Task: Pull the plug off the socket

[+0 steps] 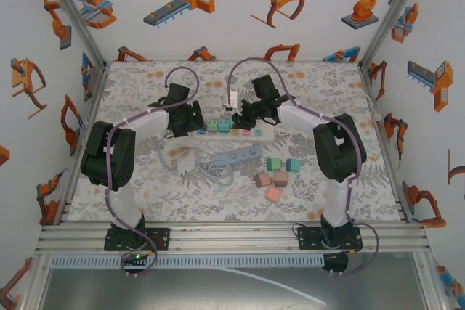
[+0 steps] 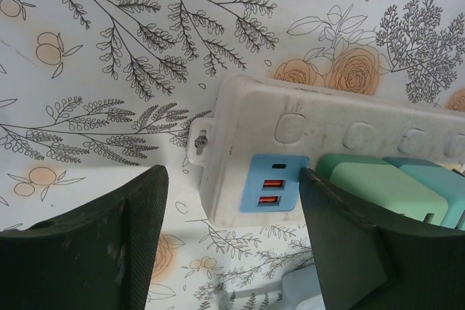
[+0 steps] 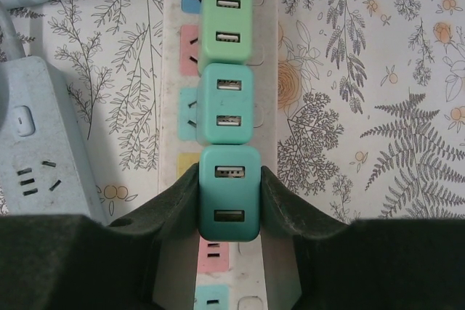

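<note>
1. The teal, square, hard-plastic USB charger plug (image 3: pixel 229 201) sits low in the centre of the right wrist view. It is seated in the long white plastic power strip (image 3: pixel 265 56). A sea-green plug (image 3: pixel 227 103) and a light green plug (image 3: pixel 225 27) stand in a row above it in the frame.
2. The right gripper (image 3: pixel 229 176) is pinched on the teal plug, with one dark pad against each side face.
3. The left gripper (image 2: pixel 232 179) is spread around the strip's end, where the blue USB panel (image 2: pixel 275 183) sits in the lower middle of the left wrist view. Its left finger (image 2: pixel 109 252) is clear of the casing. I cannot tell whether the other finger touches.
4. I judge the plug to be light and rigid, with smooth sides that may slip. The socket contacts will probably resist. The flat sides, close to the strip, look like the best hold, with a straight pull and no tilt.
5. The strip looks light too, so it may lift with the plug unless it is held down.
</note>
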### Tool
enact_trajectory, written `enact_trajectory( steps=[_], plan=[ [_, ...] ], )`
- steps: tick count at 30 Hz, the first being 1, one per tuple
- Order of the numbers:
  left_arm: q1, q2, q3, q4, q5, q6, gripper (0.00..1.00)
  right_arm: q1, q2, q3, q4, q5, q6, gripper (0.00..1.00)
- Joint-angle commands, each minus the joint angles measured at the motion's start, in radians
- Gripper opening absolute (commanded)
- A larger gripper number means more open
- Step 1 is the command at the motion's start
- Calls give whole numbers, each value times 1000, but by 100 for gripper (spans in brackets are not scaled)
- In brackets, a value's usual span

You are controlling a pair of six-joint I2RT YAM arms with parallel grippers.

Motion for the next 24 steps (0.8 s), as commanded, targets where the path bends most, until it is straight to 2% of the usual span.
enact_trajectory(
  steps=[1, 8, 17, 20, 24],
  plan=[
    [3, 9, -12, -59, -47, 8, 68, 11, -41, 43, 41, -35, 21, 6],
    [3, -61, -29, -12, -40, 24, 68, 11, -116, 12, 155, -25, 149, 6],
    [3, -214, -53, 58, -2, 82, 69, 10, -273, -44, 278, 212, 588, 6],
    [2, -280, -77, 113, 60, 114, 69, 1, -335, -54, 251, 299, 751, 6],
    [-2, -383, -145, 245, 204, 187, 70, -40, -422, -104, 244, 320, 952, 7]
  ],
)
